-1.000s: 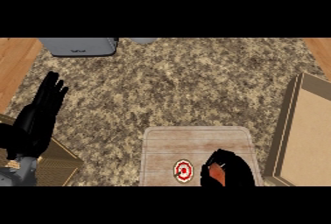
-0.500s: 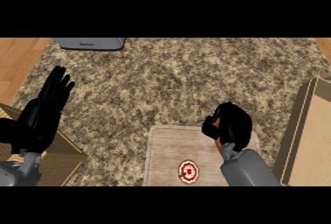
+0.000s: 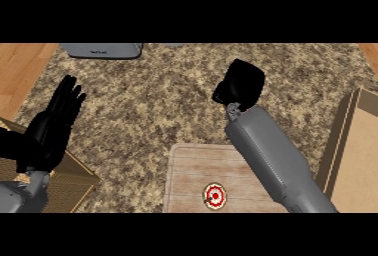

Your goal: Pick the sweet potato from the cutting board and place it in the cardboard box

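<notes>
Since the earlier frame the right hand (image 3: 240, 85) has lifted off the cutting board (image 3: 193, 165) to upper centre above the counter (image 3: 162, 100), fingers curled shut, seemingly round the hidden sweet potato, forearm trailing toward lower right; the cardboard box (image 3: 345, 140) lies rightward and lower, and the left hand (image 3: 52, 130) rests open at left.

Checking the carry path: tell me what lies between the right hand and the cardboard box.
Head view: only bare speckled counter lies between the right hand and the cardboard box.
</notes>
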### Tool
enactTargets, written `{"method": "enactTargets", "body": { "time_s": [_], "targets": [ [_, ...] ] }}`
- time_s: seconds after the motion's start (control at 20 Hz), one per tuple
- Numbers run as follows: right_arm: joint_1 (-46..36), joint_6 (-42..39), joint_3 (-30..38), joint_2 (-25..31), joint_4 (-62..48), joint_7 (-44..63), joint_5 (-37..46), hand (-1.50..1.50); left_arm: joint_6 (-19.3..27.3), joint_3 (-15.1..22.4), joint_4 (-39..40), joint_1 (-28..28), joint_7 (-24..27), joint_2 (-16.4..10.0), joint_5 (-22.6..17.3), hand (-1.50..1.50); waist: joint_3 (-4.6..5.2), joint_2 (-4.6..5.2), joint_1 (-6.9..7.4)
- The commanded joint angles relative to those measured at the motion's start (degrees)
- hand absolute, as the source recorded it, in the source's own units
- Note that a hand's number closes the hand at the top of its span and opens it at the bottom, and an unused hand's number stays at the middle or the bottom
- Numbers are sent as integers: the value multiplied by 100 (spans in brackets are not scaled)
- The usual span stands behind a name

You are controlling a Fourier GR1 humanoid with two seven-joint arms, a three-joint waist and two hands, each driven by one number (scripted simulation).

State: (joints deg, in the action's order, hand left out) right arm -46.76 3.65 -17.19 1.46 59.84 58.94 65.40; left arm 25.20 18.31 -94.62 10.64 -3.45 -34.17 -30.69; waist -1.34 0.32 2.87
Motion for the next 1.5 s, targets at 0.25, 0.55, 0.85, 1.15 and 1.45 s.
{"method": "enactTargets", "body": {
  "time_s": [0.25,0.55,0.85,1.15,1.45],
  "targets": [
    [-1099,852,504,-25,-259,1302,1112,150,238,-24,320,49,76,436,-99,0,143,-2,-278],
    [-1233,682,1103,444,13,1560,1722,150,220,54,223,-334,250,407,-139,0,142,-46,-384],
    [-1014,213,1758,678,424,1483,1832,150,271,-92,-18,-446,173,234,-218,0,136,-74,-392],
    [-165,359,2175,1063,919,1018,1972,150,-27,-183,40,-468,282,177,-349,0,137,-49,-401],
    [459,186,2447,1416,1093,717,2259,150,289,45,184,-299,295,417,-97,0,136,-29,-392]
  ]
}}
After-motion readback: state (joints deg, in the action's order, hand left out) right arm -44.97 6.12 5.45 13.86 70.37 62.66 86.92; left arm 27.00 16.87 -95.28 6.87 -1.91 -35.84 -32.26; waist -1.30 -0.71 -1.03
